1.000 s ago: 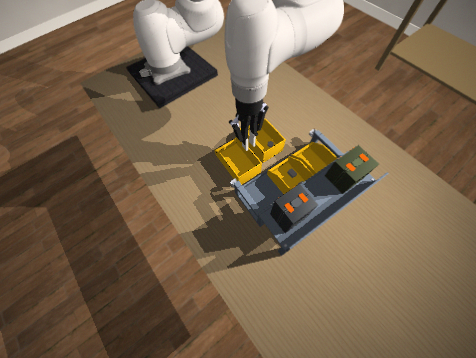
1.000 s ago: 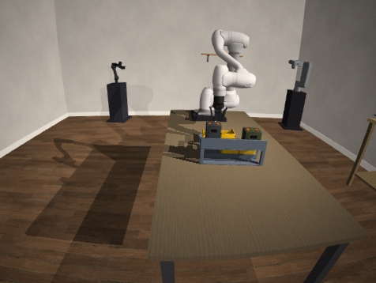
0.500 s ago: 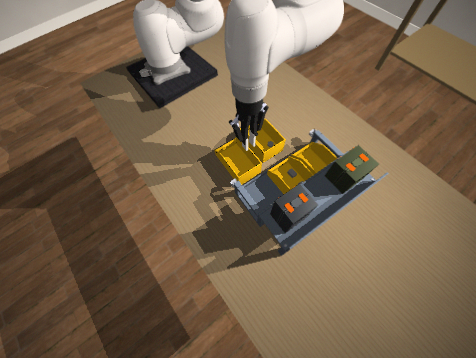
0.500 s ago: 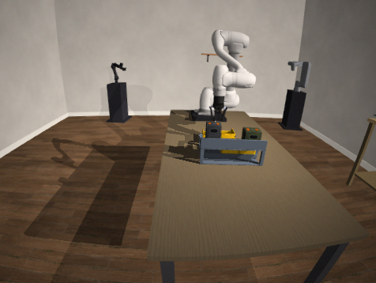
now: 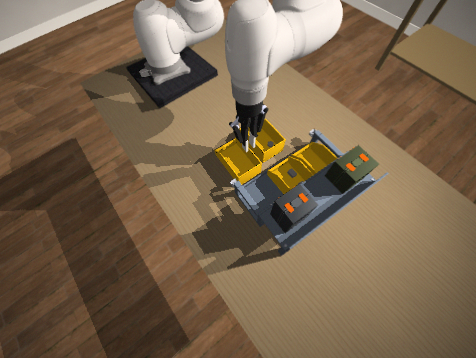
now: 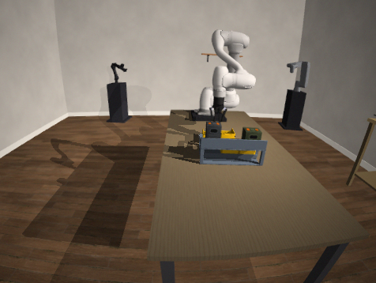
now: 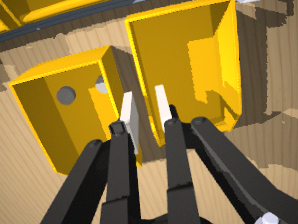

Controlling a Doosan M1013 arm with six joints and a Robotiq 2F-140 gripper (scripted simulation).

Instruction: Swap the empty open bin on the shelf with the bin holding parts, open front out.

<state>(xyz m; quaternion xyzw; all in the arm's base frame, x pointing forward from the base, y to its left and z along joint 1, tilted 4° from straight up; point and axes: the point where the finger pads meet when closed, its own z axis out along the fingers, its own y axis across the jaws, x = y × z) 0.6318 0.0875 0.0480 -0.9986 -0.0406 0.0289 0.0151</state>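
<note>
Two yellow open bins stand side by side on the table behind the grey shelf [image 5: 310,192]. The empty bin [image 5: 239,160] shows on the right of the wrist view [image 7: 189,63]. The bin with grey parts [image 5: 270,137] shows on the left of the wrist view [image 7: 67,106]. My gripper [image 5: 248,144] points straight down where the two bins meet. In the wrist view its fingers stand a little apart, one on each side of the empty bin's near side wall. They are low over it and not clamped on it.
The shelf [image 6: 232,152] holds two more yellow bins [image 5: 300,167], one with a grey part. Two dark boxes with orange clips [image 5: 292,207] [image 5: 352,167] stand on the shelf's top board. The arm's black base [image 5: 170,75] stands at the table's far end.
</note>
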